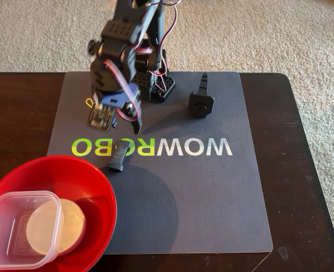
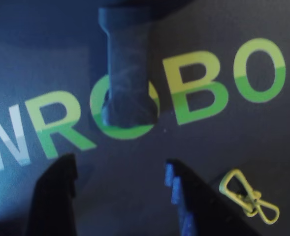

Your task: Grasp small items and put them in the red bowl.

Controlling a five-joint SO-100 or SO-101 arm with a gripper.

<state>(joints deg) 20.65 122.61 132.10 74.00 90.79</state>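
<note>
The red bowl [image 1: 93,181] sits at the front left in the fixed view, holding a clear square tub [image 1: 13,226] and a small white round bowl [image 1: 70,218]. A short black bar [image 1: 118,159] [image 2: 127,73] lies on the mat over the green lettering. My gripper [image 1: 121,120] [image 2: 120,167] hovers open just behind the bar, with nothing between its fingers [image 2: 56,196]. The yellow clip [image 2: 248,196] lies on the mat beside the gripper; in the fixed view only a sliver of the clip [image 1: 89,102] shows beside the arm. The black round-headed spiked part [image 1: 201,101] rests further right.
A dark grey mat [image 1: 212,198] with WOWROBO lettering covers the dark wooden table [image 1: 308,170]. The arm's base [image 1: 158,85] stands at the mat's back edge. Beige carpet lies beyond the table.
</note>
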